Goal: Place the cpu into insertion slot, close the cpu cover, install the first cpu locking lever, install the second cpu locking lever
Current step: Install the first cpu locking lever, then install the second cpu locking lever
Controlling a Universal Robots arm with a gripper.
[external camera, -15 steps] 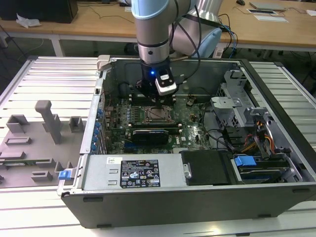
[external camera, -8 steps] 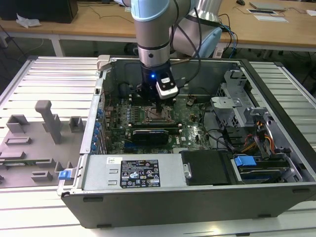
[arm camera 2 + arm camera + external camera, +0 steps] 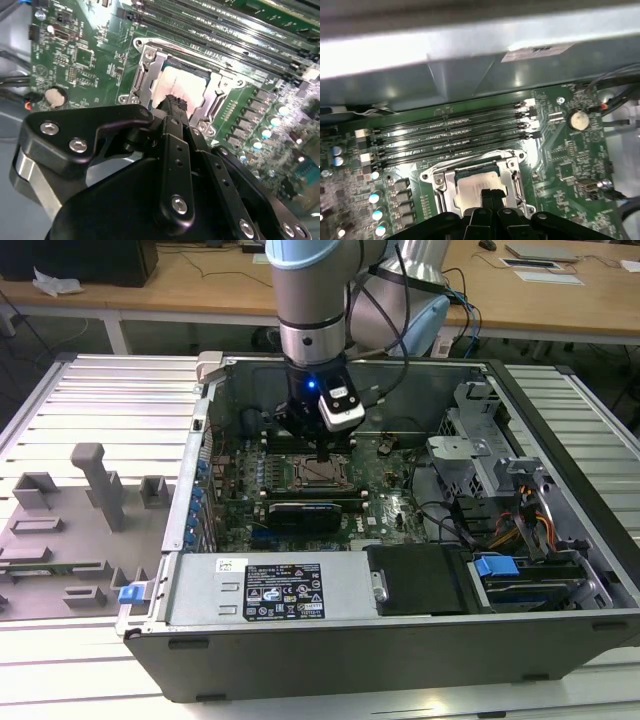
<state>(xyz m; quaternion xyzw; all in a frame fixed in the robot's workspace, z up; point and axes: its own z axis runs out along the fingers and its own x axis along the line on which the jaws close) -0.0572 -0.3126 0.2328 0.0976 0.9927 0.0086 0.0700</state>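
Black claw [image 3: 173, 102] up close, fingers pinched together with nothing between them, tips pressing down right over the cpu [image 3: 176, 82] already lying flat in the insertion slot [image 3: 449, 186], cpu cover [image 3: 150, 70] shut around it to hold it still, long memory slots [image 3: 450, 131] farther back

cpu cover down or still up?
Down. The cpu cover lies flat around the cpu in the insertion slot; chip top shows through its cut-out. End effector fingertips together above it.
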